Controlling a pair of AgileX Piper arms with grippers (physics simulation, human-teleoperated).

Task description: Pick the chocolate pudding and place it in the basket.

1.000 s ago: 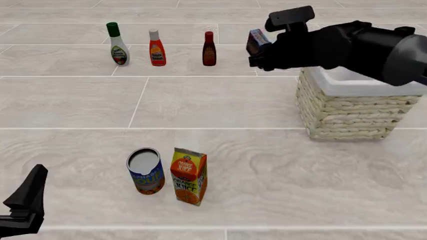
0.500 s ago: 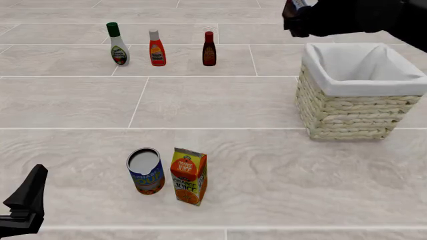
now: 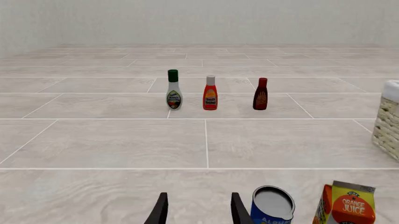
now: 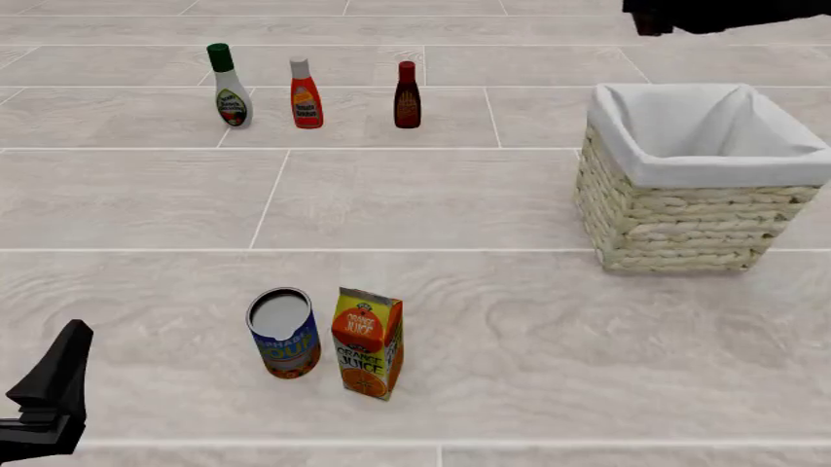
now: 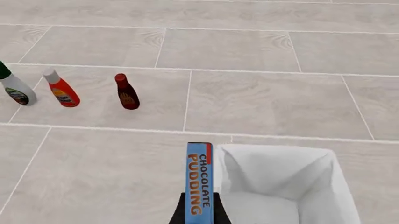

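The chocolate pudding [image 5: 200,177], a thin box with a blue top face and orange lettering, shows in the right wrist view. My right gripper [image 5: 199,207] is shut on it and holds it high in the air, above the near left rim of the basket [image 5: 274,150]. In the front view the wicker basket [image 4: 675,219] with its white lining stands at the right. Only a dark piece of the right arm [image 4: 714,12] shows at the top edge, and the pudding is out of that view. My left gripper [image 3: 198,212] is open and empty, low at the front left [image 4: 46,404].
A blue can with a white top [image 4: 283,333] and an orange juice carton [image 4: 368,342] stand side by side at the front. Three bottles stand in a row at the back: green-capped [image 4: 230,86], orange [image 4: 306,94], dark red [image 4: 407,95].
My right arm has risen and moved right with the pudding, leaving the front view almost wholly. The basket's inside is now uncovered there. The left arm has not moved.
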